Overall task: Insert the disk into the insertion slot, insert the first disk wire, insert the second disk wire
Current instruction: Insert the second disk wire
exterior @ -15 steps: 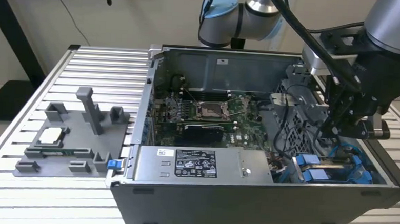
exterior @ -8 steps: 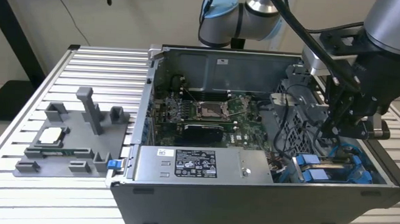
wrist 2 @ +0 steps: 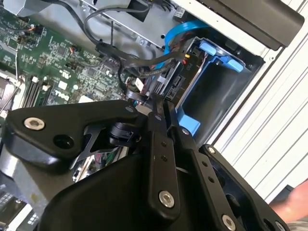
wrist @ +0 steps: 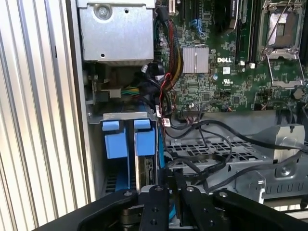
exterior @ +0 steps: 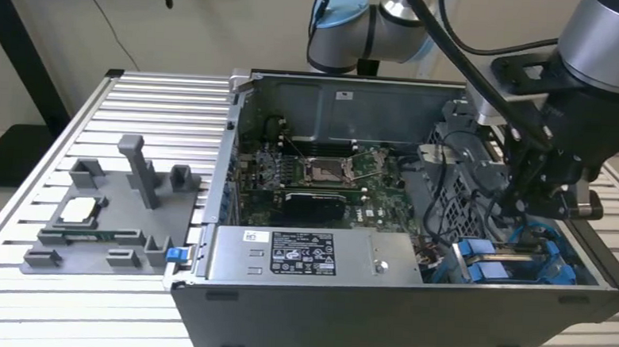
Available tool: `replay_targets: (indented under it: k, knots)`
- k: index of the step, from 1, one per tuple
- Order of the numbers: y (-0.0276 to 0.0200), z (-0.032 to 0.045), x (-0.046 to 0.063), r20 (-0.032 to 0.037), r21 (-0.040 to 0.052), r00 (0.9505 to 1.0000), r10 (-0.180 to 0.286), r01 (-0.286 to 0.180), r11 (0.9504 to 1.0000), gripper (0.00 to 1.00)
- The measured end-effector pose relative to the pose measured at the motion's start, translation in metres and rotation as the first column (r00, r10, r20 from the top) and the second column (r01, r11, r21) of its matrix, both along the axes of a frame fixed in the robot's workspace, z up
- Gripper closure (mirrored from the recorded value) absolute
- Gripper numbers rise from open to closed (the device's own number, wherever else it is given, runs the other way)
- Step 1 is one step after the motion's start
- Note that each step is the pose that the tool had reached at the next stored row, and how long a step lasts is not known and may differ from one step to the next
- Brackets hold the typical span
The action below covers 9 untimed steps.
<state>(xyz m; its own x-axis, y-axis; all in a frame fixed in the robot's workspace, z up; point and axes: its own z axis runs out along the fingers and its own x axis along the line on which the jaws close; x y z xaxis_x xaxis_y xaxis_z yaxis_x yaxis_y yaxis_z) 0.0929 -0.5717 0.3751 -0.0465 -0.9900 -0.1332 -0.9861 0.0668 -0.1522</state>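
In the exterior view we see the open computer case [exterior: 392,225] on a slatted metal table [exterior: 143,117], with the arm reaching down into the case's right end as that view shows it. The gripper [exterior: 536,205] hangs low there, just above the drive bay [exterior: 517,264], where blue plastic parts stand at the near right corner. The disk [exterior: 502,249] sits in that bay on edge, its long axis seeming to run along the case's length; we make out little more than a dark strip between the blue pieces. The arm hides the gripper's tips here. A grey power-supply box [exterior: 316,257] lies along the near wall, and a grey parts tray [exterior: 117,211] rests on the table to the left.

In the second wrist view the gripper [wrist 2: 161,103] has its two black fingers [wrist 2: 156,144] drawn narrow, nearly together, with their tips at a black cable [wrist 2: 125,55] beside the disk's [wrist 2: 185,79] connector end. We cannot tell whether they actually pinch it. The blue carrier [wrist 2: 219,50] frames the disk in the bay.

In the first wrist view the gripper [wrist: 174,179] again shows narrow jaws, and black cables [wrist: 211,144] cross near its tips. Two blue tabs [wrist: 127,139] mark the bay's mouth; the disk [wrist: 147,168] between them is mostly hidden.
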Motion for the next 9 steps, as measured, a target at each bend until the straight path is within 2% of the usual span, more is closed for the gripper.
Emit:
replay_targets:
  k: [5, 9]
  knots:
    - [-0.0004, -0.0052, -0.0001, 0.0255, -0.0027, 0.9997, 0.000, 0.000, 1.0000, 1.00]
    - [-0.0022, -0.0090, -0.0006, 0.0411, -0.0038, 0.9992, 0.000, 0.000, 1.0000, 1.00]
